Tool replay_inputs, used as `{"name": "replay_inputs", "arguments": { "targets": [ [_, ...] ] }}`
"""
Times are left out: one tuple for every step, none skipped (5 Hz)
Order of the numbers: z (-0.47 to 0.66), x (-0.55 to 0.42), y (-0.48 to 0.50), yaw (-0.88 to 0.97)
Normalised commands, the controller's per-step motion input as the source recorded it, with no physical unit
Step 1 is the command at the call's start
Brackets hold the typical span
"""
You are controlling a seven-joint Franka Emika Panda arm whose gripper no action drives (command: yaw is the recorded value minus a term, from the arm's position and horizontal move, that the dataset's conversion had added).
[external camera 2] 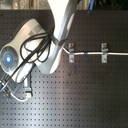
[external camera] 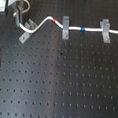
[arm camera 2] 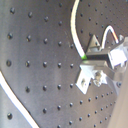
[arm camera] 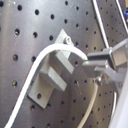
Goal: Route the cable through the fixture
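The cable [external camera: 50, 20] runs along the perforated black bench [external camera: 58, 80] in the first exterior view: from that view's right it already sits in the forked tops of the two squarely set brackets [external camera: 65, 27] [external camera: 105, 29], a blue band [external camera: 84, 29] between them and a red band [external camera: 57, 18] just past the nearer one, then it dips toward the slanted fixture [external camera: 25, 32] and crosses its top near the gripper [external camera: 20, 13]. In the first wrist view the cord arches over the fixture's [arm camera: 51, 70] fork rather than lying down in the slot, so I judge the routing here unfinished. The jaws look closed on the cord just beside the clip, likely to steer it down into the fork, though blur leaves the grip uncertain.
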Motion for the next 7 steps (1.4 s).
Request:
{"name": "replay_inputs", "arguments": {
  "targets": [
    [0.0, -0.016, 0.015, 0.0],
    [-0.04, 0.007, -0.273, 0.02],
    [-0.6, 0.116, -0.343, 0.04],
    [-0.56, 0.03, -0.456, 0.0],
    [-0.18, -0.152, -0.637, 0.0],
    [0.07, 0.092, -0.392, 0.03],
    [0.12, 0.164, -0.159, 0.05]
  ]
}}
